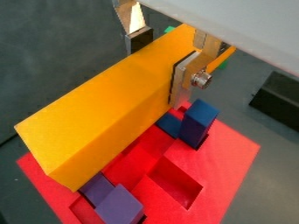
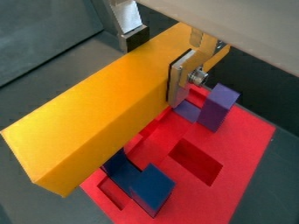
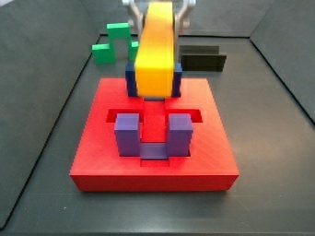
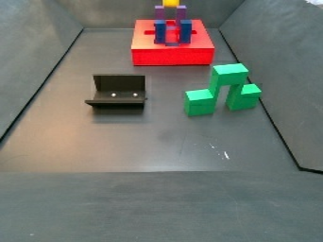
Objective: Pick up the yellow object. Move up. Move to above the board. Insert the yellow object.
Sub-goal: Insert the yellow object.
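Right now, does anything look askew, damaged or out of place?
Nothing stands out. The tool holds the yellow object above the board, over the blue block and purple block. The green block and the fixture stand on the floor.

The hand (image 1: 163,66) grips the bar (image 1: 111,114) above the board (image 3: 154,161); behind it, the stepped block (image 3: 117,41) sits on the tabletop (image 4: 151,142).
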